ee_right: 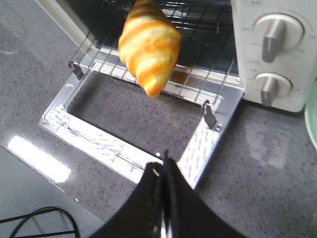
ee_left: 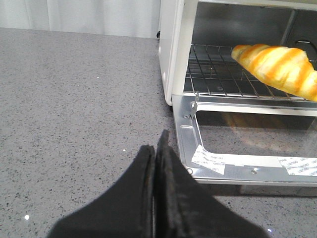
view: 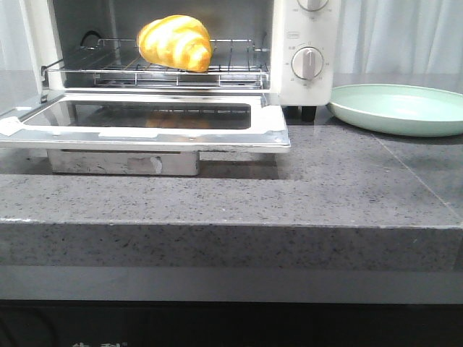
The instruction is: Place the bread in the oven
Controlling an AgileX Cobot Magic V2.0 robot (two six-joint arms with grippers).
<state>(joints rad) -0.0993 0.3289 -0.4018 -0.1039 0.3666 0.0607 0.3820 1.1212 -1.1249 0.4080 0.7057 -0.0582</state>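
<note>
A: Where are the arms? The front camera shows neither.

B: Only the wrist cameras do. The left gripper (ee_left: 157,148) has its jaws pressed together, holding nothing; the right gripper (ee_right: 162,171) likewise.

A: And the bread (view: 175,43)?

B: On the wire rack (view: 155,66) inside the oven (view: 307,50), door (view: 145,123) dropped open, towards the tabletop's (view: 347,181) far edge.

A: Anything else?

B: Front and right wrist views each show part of a green plate (view: 401,108), far right.
</note>
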